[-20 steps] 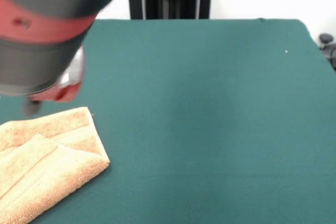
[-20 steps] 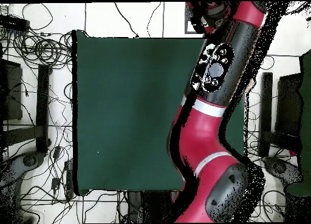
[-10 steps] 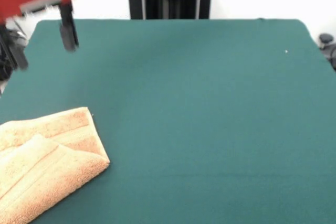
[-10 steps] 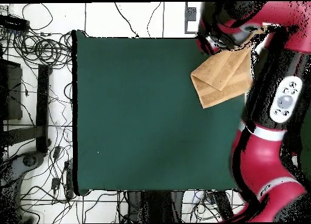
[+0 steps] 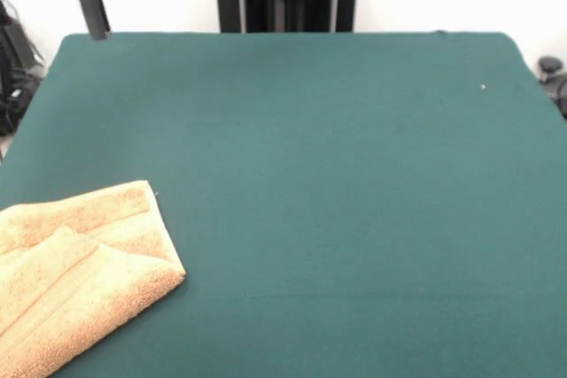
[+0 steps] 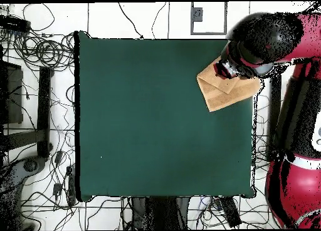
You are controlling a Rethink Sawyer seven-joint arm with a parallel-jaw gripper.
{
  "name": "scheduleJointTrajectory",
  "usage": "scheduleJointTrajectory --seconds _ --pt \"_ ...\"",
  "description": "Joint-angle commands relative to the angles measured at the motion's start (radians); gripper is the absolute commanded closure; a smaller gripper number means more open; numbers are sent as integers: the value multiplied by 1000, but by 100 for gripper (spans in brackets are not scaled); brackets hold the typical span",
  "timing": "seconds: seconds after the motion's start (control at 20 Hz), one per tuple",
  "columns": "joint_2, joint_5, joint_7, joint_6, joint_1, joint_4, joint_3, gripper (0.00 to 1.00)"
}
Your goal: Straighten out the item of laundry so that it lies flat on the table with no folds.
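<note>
A: Towel (image 5: 80,272) first, from the front view — where does it lie?

B: At the near left corner of the table (image 5: 337,183), golden-tan, running off the picture's left and bottom edges. It is doubled over: one layer lies across another, with a thick rolled fold along its right end. So not flat yet.

A: And the gripper (image 5: 91,8)?

B: Only a bit of it shows, at the top left corner beyond the table's far edge: two dark fingers hanging down from a red part. It is well apart from the towel and holds nothing that I can see. With two fingers in view I can tell that the jaws are apart.

A: Overhead view?

B: The towel (image 6: 226,91) sits at the table's (image 6: 157,122) upper right corner, folded, one corner pointing left. The arm (image 6: 266,37) hangs over that corner and hides part of the cloth; the gripper itself I can make out there.

A: Your reading?

B: I judge the unfolding barely begun. The upper layer wants pulling open toward the table's middle, since the edge leaves little room.
</note>
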Motion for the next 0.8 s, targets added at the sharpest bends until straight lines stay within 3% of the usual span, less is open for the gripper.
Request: scheduleJointTrajectory --seconds 0.05,0.4,0.8 --pt "7 80 351 -227 79 204 -251 0" --pt "-50 133 363 -382 75 253 -340 0" --pt "-136 76 294 -544 112 267 -474 0"
